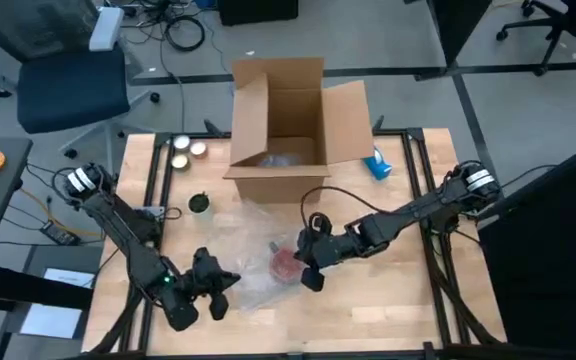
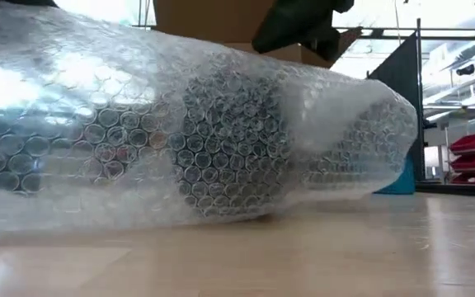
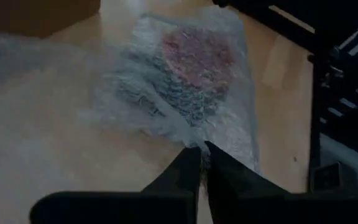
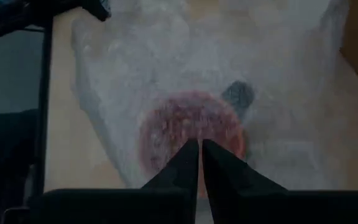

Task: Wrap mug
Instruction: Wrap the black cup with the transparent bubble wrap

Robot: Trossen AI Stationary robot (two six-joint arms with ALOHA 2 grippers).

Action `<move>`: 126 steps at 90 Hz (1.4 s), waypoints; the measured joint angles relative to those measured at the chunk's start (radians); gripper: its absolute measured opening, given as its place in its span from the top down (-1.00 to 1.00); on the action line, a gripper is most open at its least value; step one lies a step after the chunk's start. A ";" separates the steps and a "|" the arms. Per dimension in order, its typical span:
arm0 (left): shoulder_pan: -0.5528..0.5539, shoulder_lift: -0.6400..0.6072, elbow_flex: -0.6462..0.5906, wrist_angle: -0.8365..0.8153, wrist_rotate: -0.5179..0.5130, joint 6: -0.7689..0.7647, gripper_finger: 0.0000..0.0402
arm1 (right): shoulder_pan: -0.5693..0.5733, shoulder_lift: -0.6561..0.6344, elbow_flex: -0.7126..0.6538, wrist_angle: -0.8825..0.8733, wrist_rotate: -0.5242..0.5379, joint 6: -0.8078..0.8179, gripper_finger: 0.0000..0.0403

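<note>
A dark mug with a red inside (image 1: 285, 263) sits on the table under a clear bubble wrap sheet (image 1: 253, 240). In the low view the mug's dark body (image 2: 229, 140) shows through the wrap (image 2: 72, 124). My right gripper (image 4: 199, 148) is shut above the wrap over the mug's red mouth (image 4: 185, 124), and the mug's dark handle (image 4: 238, 94) shows beyond it. My left gripper (image 3: 202, 157) is shut at the wrap's near-left edge, a little way from the mug (image 3: 191, 68). In the high view the left gripper (image 1: 220, 290) and the right gripper (image 1: 310, 268) flank the mug. My left gripper pinches the bubble wrap's edge (image 3: 191, 142) between its two fingers, coming low from the table's left. The wrap lies slack on the table beyond the fingers. My right gripper's shut fingertips hover above the wrap over the mug's rim (image 4: 194, 138), slanting down from the table's right.
An open cardboard box (image 1: 288, 130) stands behind the wrap, with something bubble-wrapped inside. A small dark round thing (image 1: 200, 204) and three silver discs (image 1: 188, 147) lie at the far left. A blue object (image 1: 376, 165) lies right of the box. Bare wood shows along the near edge (image 1: 388, 310).
</note>
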 joint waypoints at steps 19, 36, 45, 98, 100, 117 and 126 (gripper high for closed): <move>-0.041 0.000 0.000 0.045 0.014 0.001 1.00 | -0.006 0.002 0.000 -0.070 -0.010 0.045 1.00; -0.071 0.000 0.000 0.090 0.015 0.001 1.00 | -0.035 0.064 0.001 -0.050 -0.028 0.044 1.00; -0.079 0.000 0.000 0.106 0.015 0.002 1.00 | -0.045 0.106 0.002 -0.026 -0.031 0.023 1.00; -0.087 0.001 0.000 0.408 0.021 0.336 1.00 | -0.088 0.188 0.001 0.194 -0.085 -0.064 1.00; -0.087 0.001 0.000 0.419 0.021 0.352 1.00 | -0.088 0.193 0.002 0.204 -0.090 -0.067 1.00; -0.087 0.001 0.000 0.458 0.022 0.397 1.00 | -0.091 0.218 0.002 0.263 -0.106 -0.117 1.00; -0.087 0.001 0.000 0.464 0.023 0.399 1.00 | -0.091 0.218 0.000 0.290 -0.103 -0.139 1.00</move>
